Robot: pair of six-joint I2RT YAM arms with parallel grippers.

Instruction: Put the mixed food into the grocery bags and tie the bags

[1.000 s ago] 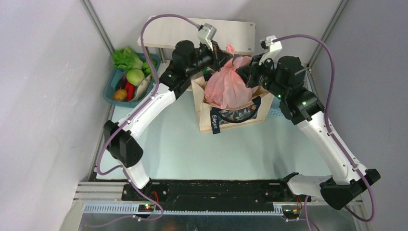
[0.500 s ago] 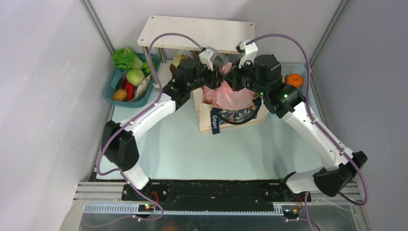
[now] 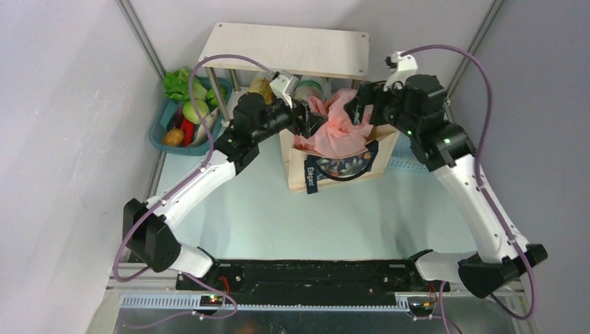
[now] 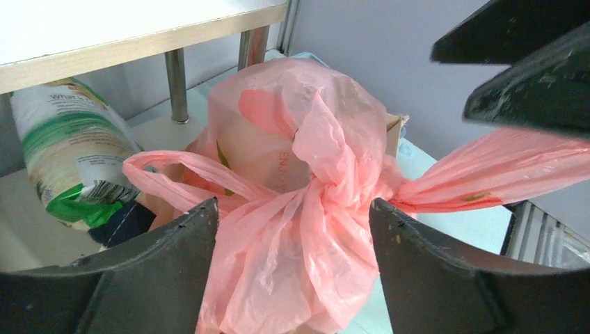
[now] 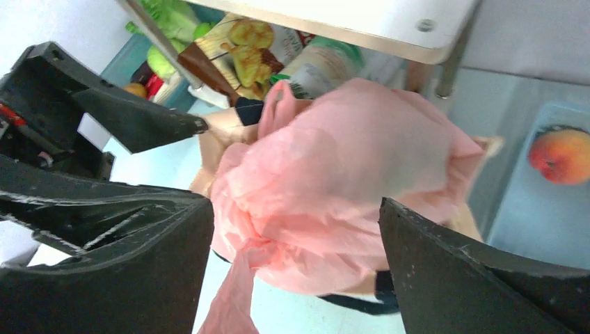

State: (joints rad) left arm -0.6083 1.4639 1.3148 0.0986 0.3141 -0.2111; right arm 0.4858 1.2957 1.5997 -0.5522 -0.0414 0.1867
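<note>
The pink plastic grocery bag (image 3: 332,129) sits full inside the beige canvas tote (image 3: 342,167), its handles twisted into a knot (image 4: 316,191). My left gripper (image 3: 307,120) is open just left of the bag, the knot and loose plastic lying between its spread fingers (image 4: 174,264) without being pinched. My right gripper (image 3: 357,111) is open on the bag's right side, with the bag (image 5: 348,156) bulging between its wide jaws and one pink tail (image 5: 233,292) hanging free. A crisp packet (image 5: 243,45) stands behind the tote under the shelf.
A wooden shelf (image 3: 292,47) spans the back above the tote. A blue basket (image 3: 158,132) of vegetables stands at the back left. A green-and-white packet (image 4: 66,149) sits under the shelf. A red-orange fruit (image 5: 563,154) lies in a teal tray at the right.
Both grippers were shut on the pink bag's handles, came together over the bag, then opened and drew back to either side. The handles now lie loose at the knot.
</note>
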